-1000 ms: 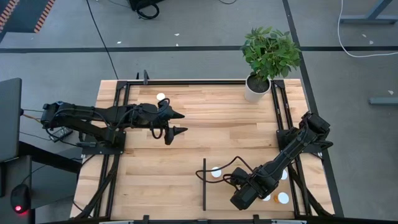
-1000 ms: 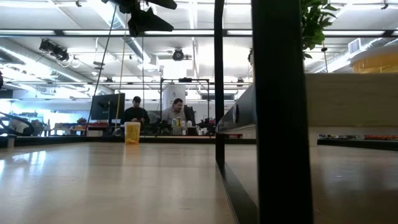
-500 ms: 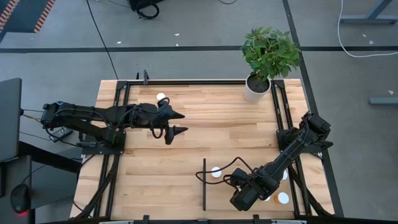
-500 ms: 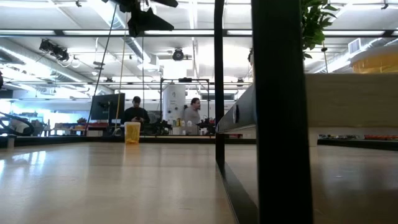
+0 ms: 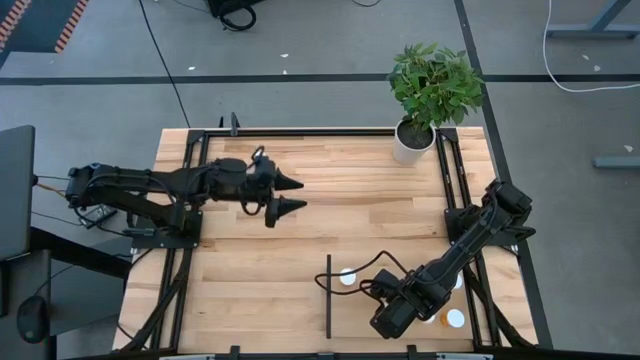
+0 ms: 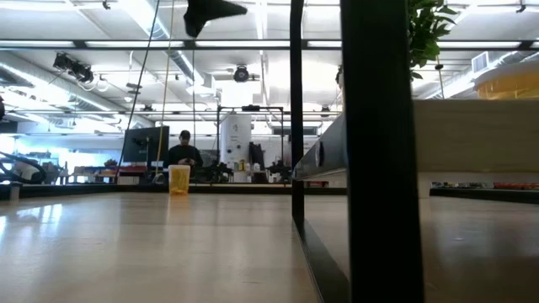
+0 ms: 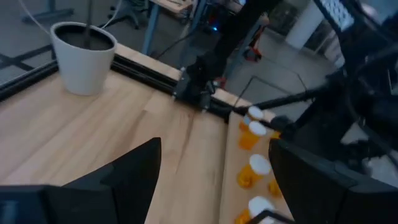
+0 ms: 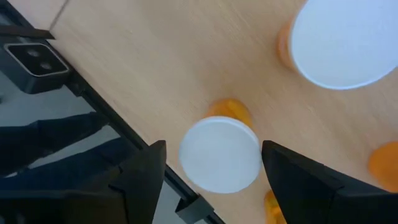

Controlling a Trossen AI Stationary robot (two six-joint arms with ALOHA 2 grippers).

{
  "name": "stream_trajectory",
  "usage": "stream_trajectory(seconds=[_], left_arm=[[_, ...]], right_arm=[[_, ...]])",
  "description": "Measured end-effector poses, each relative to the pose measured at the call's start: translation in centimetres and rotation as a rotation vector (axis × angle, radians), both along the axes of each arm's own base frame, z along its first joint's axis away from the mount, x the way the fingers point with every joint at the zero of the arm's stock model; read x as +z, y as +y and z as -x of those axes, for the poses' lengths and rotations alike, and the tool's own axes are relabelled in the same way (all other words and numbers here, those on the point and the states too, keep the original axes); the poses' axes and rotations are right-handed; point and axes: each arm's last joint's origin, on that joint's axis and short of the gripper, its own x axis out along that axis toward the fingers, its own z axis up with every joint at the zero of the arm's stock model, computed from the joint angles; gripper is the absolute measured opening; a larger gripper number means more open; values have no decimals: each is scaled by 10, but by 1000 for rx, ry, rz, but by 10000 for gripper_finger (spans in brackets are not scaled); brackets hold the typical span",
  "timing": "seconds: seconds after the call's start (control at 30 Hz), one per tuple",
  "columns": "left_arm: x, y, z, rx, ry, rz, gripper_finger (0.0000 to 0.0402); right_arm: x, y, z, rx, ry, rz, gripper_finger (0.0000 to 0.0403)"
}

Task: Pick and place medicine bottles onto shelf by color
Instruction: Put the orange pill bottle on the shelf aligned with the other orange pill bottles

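Observation:
My left gripper (image 5: 292,194) hangs open high over the table's far left part; one fingertip (image 6: 215,9) shows at the top of the low view. An orange bottle (image 6: 178,179) stands upright on the table below it, hidden by the arm in the high view. My right gripper (image 5: 393,312) is open over the shelf (image 5: 360,318), right of its black strip (image 5: 328,296). Its fingers stand on either side of a white-capped orange bottle (image 8: 219,154), with no touch showing. More bottles (image 5: 347,277) (image 5: 456,318) (image 7: 249,134) stand on the shelf.
A white plant pot (image 5: 411,142) with a green plant stands at the table's far right corner. Black frame rails (image 5: 190,230) (image 5: 455,200) run along both table sides. Dark uprights (image 6: 379,151) block much of the low view. A person sits in the room behind.
My left gripper has risen and drifted a little toward the far edge; its wrist now covers the bottle cap in the high view. It stays open. The bottle has not moved. A person in the background has walked out of sight.

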Motion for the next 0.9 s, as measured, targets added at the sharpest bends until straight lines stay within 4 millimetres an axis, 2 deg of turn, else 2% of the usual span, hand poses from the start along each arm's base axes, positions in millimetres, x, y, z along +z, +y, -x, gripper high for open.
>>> stream_trajectory(seconds=[0.07, 0.2, 0.4, 0.53, 0.67, 0.9], left_arm=[[12, 4, 0, 12, -25, 7, 302], [39, 15, 3, 37, -45, -93, 302], [72, 34, 18, 133, 61, -205, 302], [76, 48, 27, 216, 159, -241, 302], [73, 61, 32, 265, 220, -242, 302], [67, 66, 37, 289, 285, -209, 302]], right_arm=[[4, -1, -1, -6, -7, -9, 273], [16, 0, -4, 9, -30, -23, 273], [29, -1, -5, 9, -35, -21, 273], [37, -2, -5, 3, -42, 5, 273], [37, -2, -4, 8, -43, 10, 273], [36, -3, 1, 10, -55, 102, 268]])
